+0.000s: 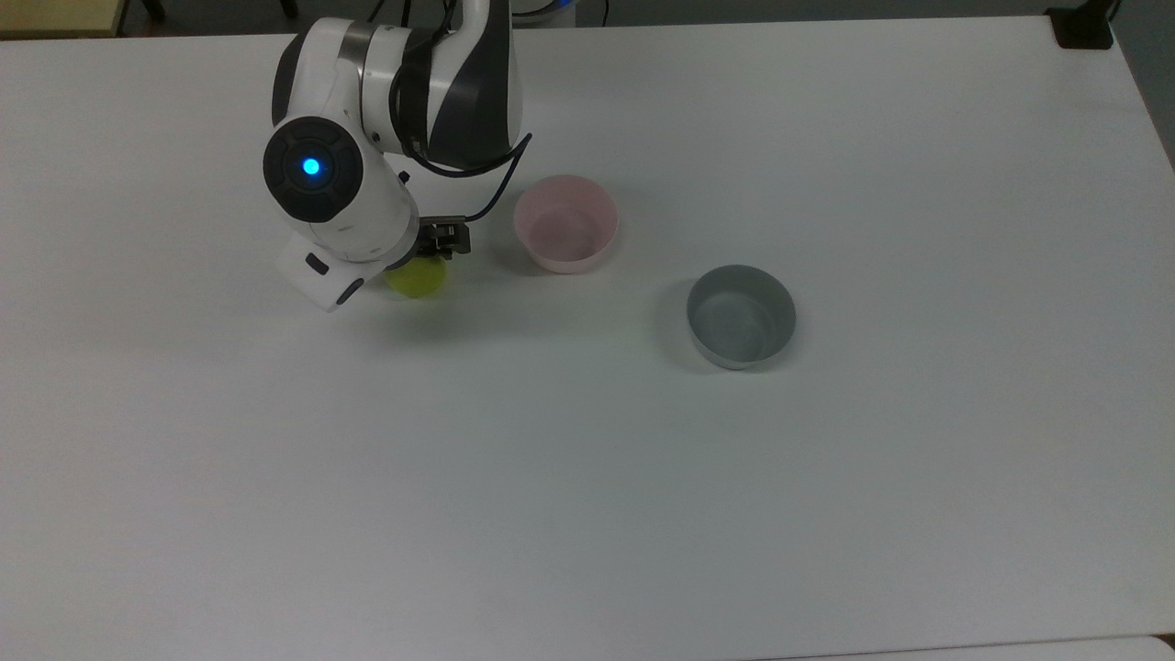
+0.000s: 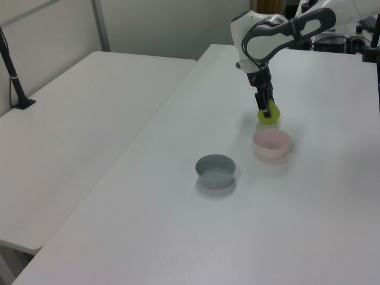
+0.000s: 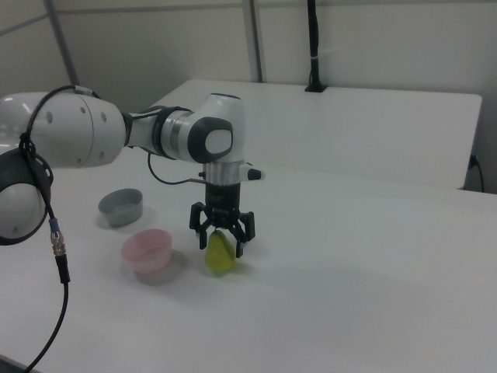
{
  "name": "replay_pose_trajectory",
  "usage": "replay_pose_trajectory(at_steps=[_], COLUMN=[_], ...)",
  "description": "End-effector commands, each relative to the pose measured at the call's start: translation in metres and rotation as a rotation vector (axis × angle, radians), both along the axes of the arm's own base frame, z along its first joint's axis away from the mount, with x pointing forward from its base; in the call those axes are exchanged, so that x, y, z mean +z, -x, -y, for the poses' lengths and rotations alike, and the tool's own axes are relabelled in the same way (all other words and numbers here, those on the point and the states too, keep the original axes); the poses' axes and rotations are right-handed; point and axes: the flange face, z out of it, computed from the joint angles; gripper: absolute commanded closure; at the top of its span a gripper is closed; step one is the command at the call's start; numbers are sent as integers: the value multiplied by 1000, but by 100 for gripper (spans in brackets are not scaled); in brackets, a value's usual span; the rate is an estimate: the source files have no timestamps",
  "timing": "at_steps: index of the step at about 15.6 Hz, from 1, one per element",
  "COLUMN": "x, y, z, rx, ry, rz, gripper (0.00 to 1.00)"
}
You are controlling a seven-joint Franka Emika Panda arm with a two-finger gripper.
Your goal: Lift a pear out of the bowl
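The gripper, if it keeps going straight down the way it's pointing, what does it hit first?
The pear, already between the fingers of the gripper. Straight below is the table; the pear looks at or just above it.

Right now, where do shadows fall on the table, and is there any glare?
Top view: soft shadow left of the grey round plastic bowl, no strong glare. Right view: faint shadow under the yellow-green pear. Left view: pale pink plastic bowl casts a weak shadow.
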Motion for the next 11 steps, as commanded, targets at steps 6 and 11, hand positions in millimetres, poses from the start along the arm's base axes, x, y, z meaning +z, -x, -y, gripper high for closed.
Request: replay_pose_trajectory(at_steps=[6, 11], x=[105, 183], y=[5, 21], z=[-18, -25], rx=[-74, -186], ry=[41, 68], rz=[161, 282], gripper=[0, 0])
